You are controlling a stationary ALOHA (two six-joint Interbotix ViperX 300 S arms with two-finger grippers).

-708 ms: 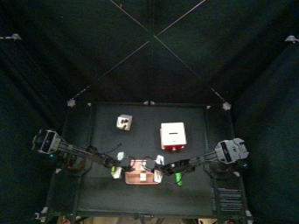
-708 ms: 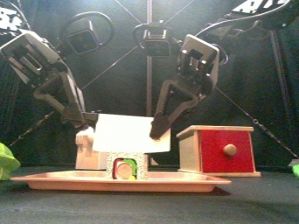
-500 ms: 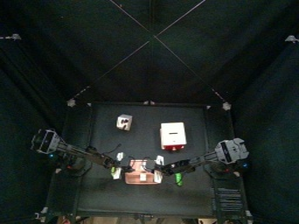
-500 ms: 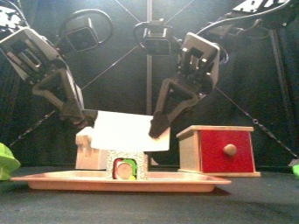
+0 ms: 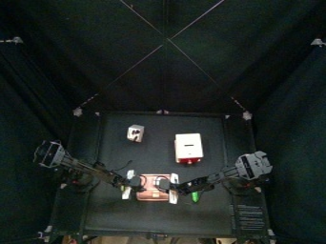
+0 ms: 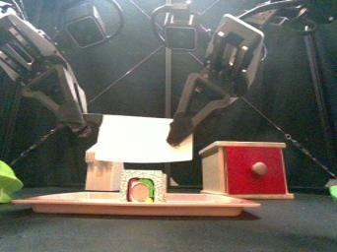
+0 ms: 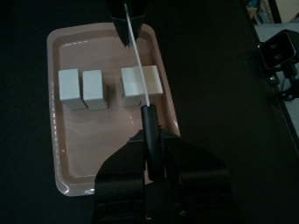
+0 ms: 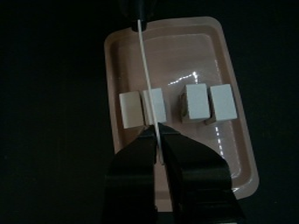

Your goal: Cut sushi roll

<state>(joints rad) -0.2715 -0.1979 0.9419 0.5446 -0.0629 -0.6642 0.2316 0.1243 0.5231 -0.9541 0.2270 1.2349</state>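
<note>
The sushi roll [image 6: 140,185] lies on the reddish-brown board [image 6: 79,204] as pale pieces: four small ones [image 7: 79,87] in two pairs. Both grippers are shut on a thin white blade [image 6: 136,138], one at each end, and hold it level above the roll without touching it. My left gripper [image 6: 90,128] holds the blade's left end and my right gripper [image 6: 178,128] its right end. In the left wrist view [image 7: 142,131] and the right wrist view [image 8: 152,131] the blade shows edge-on, over one pair of the pieces.
A white box with a red front [image 6: 243,167] stands behind the board at the right [image 5: 189,148]. A small white-and-tan block [image 6: 95,169] stands behind it at the left [image 5: 133,132]. Green things [image 6: 7,182] lie at both front corners.
Both grippers have risen with the blade, so it now hangs higher above the roll. The roll and board have not moved.
</note>
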